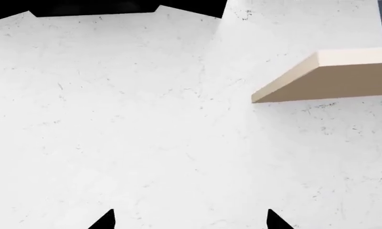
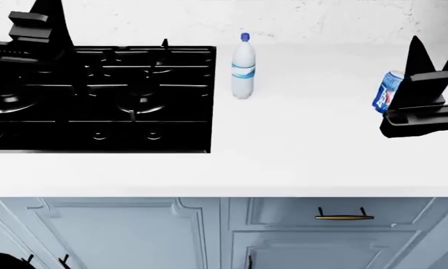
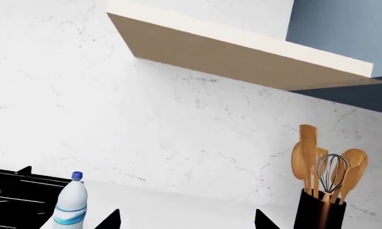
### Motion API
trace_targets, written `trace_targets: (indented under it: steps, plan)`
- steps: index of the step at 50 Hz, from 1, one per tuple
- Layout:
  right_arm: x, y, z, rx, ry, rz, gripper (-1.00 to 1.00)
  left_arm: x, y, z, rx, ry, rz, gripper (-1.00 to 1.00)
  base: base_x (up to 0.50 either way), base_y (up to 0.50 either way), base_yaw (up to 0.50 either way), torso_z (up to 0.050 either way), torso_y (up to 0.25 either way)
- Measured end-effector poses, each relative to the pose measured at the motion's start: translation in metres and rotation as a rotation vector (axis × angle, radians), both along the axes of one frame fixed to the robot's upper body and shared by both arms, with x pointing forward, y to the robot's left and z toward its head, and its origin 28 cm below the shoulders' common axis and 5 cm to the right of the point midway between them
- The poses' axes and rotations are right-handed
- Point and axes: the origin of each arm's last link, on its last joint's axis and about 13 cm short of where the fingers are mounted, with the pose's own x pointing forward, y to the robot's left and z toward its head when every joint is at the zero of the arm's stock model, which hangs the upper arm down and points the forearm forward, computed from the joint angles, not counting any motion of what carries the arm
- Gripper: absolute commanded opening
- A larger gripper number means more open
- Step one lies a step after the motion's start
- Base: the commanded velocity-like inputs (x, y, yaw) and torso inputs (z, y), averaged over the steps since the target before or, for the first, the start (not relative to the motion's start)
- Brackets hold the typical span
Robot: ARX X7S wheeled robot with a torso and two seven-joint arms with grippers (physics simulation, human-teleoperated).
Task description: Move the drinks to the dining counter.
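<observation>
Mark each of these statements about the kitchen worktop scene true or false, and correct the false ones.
1. The clear plastic water bottle with blue cap stands upright beside the black gas stove. True.
2. The blue soda can lies on the stove. False: it is on the white worktop, near the right gripper.
3. The left gripper holds the bottle. False: nothing sits between its fingers.
4. A dark holder of wooden utensils shows in the right wrist view. True.

Bright, even light fills every view. The white worktop (image 2: 306, 145) looks washed out, nearly shadowless. Edges stay sharp, without blur or distortion.
</observation>
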Motion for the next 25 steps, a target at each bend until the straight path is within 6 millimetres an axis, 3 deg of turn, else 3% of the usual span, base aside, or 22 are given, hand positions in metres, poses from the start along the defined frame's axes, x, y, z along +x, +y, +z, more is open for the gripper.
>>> trace_targets:
  steps: [25]
  plan:
    - [-0.014,0.000,0.005,-0.037,0.002,0.010,1.00,-0.006,0.002,0.005,0.021,-0.018,0.007,1.00,0.00,-0.09,0.00,0.000,0.000]
